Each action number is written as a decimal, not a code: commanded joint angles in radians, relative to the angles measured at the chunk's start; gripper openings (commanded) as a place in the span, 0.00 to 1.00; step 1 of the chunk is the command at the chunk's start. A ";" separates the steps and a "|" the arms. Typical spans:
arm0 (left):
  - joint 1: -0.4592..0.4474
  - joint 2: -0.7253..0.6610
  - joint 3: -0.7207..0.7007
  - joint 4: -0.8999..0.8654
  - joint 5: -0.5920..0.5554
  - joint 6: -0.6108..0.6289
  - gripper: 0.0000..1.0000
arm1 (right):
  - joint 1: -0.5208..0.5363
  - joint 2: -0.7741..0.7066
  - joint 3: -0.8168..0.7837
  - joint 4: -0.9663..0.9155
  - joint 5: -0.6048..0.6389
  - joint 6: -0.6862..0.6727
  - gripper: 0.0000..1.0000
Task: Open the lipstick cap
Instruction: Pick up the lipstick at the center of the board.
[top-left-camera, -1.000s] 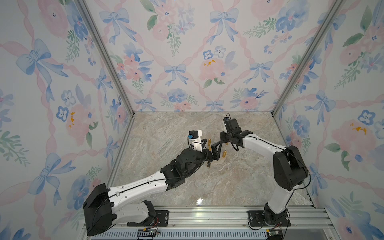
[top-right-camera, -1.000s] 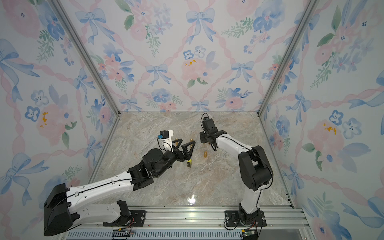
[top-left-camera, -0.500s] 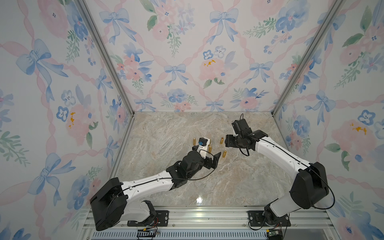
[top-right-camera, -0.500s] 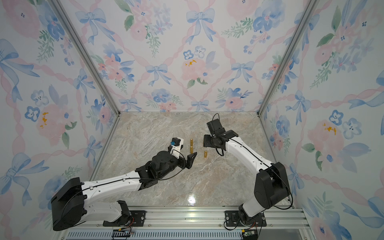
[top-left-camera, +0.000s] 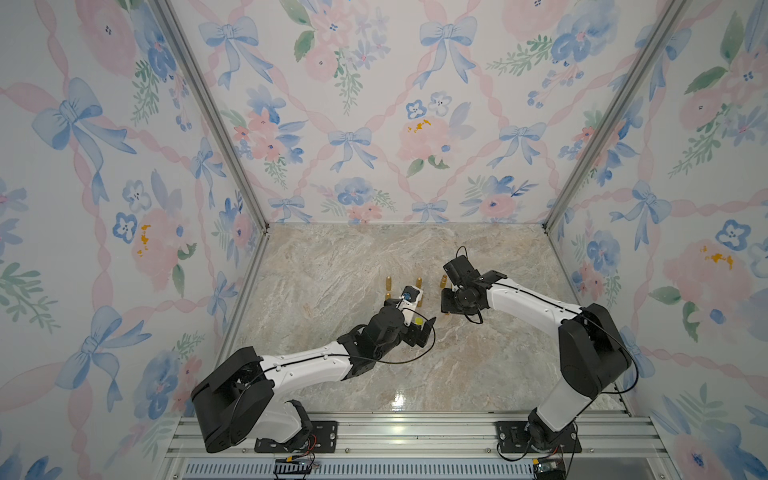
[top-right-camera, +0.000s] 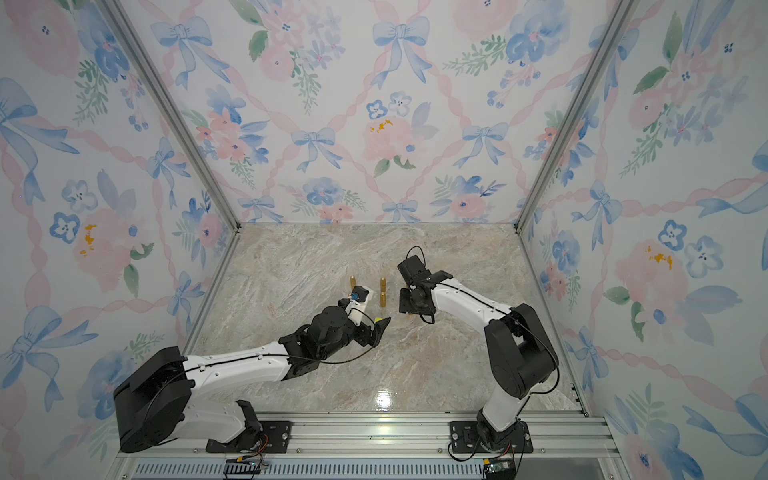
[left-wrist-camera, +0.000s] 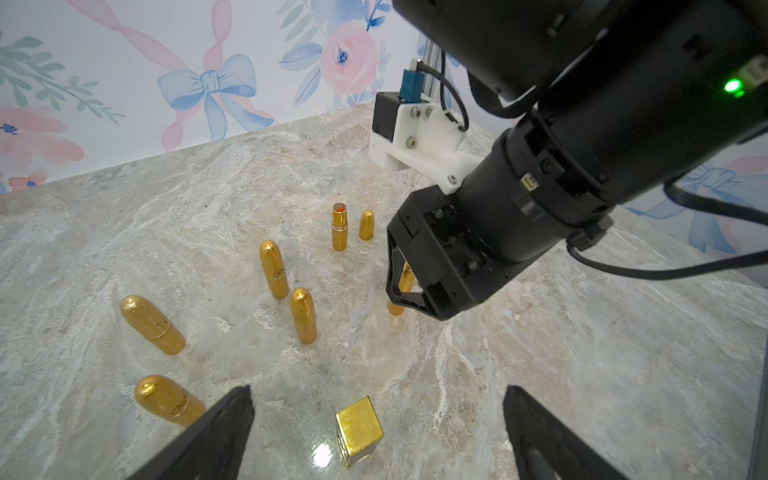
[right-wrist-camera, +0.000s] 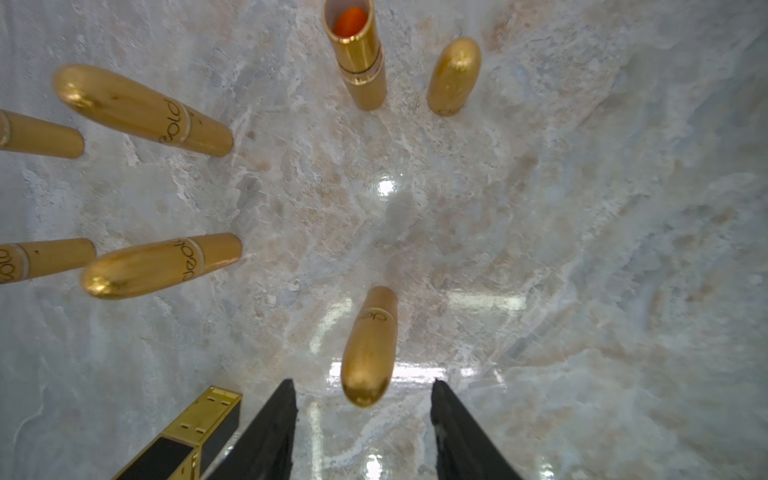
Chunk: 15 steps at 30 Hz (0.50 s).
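A gold bullet-shaped lipstick (right-wrist-camera: 370, 345) stands capped on the marble table (top-left-camera: 478, 365). My right gripper (right-wrist-camera: 361, 384) hangs over it, open, with a gap between each finger and the cap. In the left wrist view this lipstick (left-wrist-camera: 401, 291) is mostly hidden behind the right gripper (left-wrist-camera: 409, 299). My left gripper (left-wrist-camera: 374, 415) is wide open and holds nothing. It hangs over a square gold-topped lipstick (left-wrist-camera: 359, 430). In both top views the left gripper (top-left-camera: 419, 328) (top-right-camera: 380, 326) sits nearer the front than the right gripper (top-left-camera: 451, 303) (top-right-camera: 409, 301).
Several more capped gold lipsticks (left-wrist-camera: 274, 270) (left-wrist-camera: 151, 324) stand behind the left gripper. An uncapped lipstick with an orange tip (right-wrist-camera: 355, 54) stands beside its loose cap (right-wrist-camera: 453, 77) further back. Floral walls (top-left-camera: 374, 124) close in the table on three sides.
The right gripper has come forward and down over the bullet lipstick. The left arm has drawn back toward the front, still open.
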 joint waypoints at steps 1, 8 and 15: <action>0.007 0.013 -0.010 0.009 0.000 0.018 0.96 | 0.007 0.021 -0.013 0.037 0.046 -0.004 0.46; 0.008 0.026 -0.011 0.015 -0.005 0.012 0.94 | 0.010 0.066 -0.001 0.066 0.076 -0.031 0.42; 0.010 0.032 -0.017 0.029 -0.009 0.004 0.93 | 0.010 0.108 0.013 0.080 0.077 -0.055 0.34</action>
